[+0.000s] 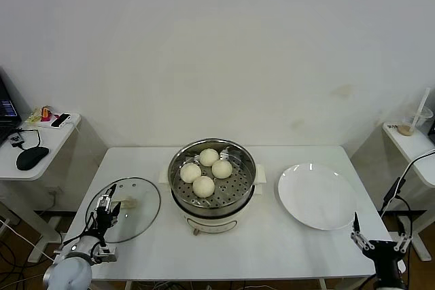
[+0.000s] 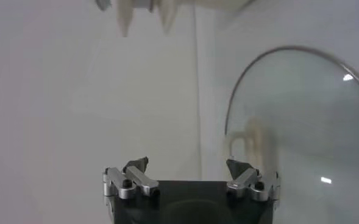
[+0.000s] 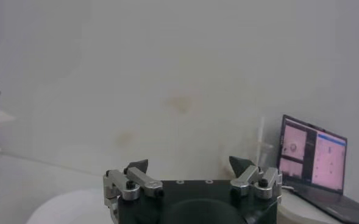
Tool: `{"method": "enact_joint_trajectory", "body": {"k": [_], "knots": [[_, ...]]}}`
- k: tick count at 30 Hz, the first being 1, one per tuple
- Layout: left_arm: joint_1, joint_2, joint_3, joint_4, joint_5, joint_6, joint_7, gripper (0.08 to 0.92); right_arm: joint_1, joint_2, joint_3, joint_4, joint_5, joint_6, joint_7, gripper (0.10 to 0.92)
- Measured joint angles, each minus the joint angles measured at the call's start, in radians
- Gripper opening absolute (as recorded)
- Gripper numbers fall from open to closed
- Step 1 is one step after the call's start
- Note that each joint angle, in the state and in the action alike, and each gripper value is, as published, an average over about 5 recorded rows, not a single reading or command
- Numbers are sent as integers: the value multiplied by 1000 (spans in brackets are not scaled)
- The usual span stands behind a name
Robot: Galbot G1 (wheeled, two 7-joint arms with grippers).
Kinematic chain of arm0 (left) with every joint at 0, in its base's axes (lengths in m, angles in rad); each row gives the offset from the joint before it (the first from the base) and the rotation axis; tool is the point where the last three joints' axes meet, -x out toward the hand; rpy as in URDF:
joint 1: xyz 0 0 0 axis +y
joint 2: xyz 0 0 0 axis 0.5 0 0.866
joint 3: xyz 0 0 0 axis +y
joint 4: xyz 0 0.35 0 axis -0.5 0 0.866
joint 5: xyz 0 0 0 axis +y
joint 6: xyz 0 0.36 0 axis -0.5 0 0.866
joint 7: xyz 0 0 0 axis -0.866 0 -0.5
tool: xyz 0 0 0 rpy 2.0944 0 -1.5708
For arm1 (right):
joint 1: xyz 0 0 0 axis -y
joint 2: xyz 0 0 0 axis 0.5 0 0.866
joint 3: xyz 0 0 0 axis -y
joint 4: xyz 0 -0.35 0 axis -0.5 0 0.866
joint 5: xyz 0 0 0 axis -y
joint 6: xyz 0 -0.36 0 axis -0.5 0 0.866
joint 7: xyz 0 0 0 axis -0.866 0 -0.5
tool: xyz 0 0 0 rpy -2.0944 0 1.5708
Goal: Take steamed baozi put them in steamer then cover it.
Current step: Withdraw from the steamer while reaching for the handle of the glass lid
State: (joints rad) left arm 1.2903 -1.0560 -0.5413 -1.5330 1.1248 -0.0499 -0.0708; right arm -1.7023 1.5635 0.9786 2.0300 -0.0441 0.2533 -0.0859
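The left end effector point(image 1: 104, 210) is seen at the near left of the tabletop point(image 1: 149, 242), just above the near edge of the cover point(image 1: 124, 208), with its jaws spread wide and nothing held. In the left wrist view the glass of the cover point(image 2: 301, 122) is seen just beyond the left end effector point(image 2: 190, 176), and the bar handle is only faintly visible through it. The right end effector point(image 1: 378, 241) is parked at the near right corner, also wide and empty, near the white plate point(image 1: 317, 195).

The likely next step is judged to be the grasp of the cover. A risk is seen here: if the smooth glass or the metal rim is taken instead of the handle, the cover can slip or tilt. If it is lowered off centre, the rim of the steamer point(image 1: 212, 185) can be struck.

In the steamer, four steamed baozi point(image 1: 206, 170) are lying close together on the perforated tray. The white plate carries nothing.
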Motion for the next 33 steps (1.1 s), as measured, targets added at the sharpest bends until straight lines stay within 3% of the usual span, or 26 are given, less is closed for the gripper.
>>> {"method": "enact_joint_trajectory", "body": {"k": [21, 33], "knots": [[-132, -18, 39, 128, 35, 4, 11, 811, -25, 12, 2, 2, -21, 22, 7, 823], [-138, -25, 39, 156, 37, -1, 10, 498, -36, 14, -19, 11, -21, 22, 7, 823]]}}
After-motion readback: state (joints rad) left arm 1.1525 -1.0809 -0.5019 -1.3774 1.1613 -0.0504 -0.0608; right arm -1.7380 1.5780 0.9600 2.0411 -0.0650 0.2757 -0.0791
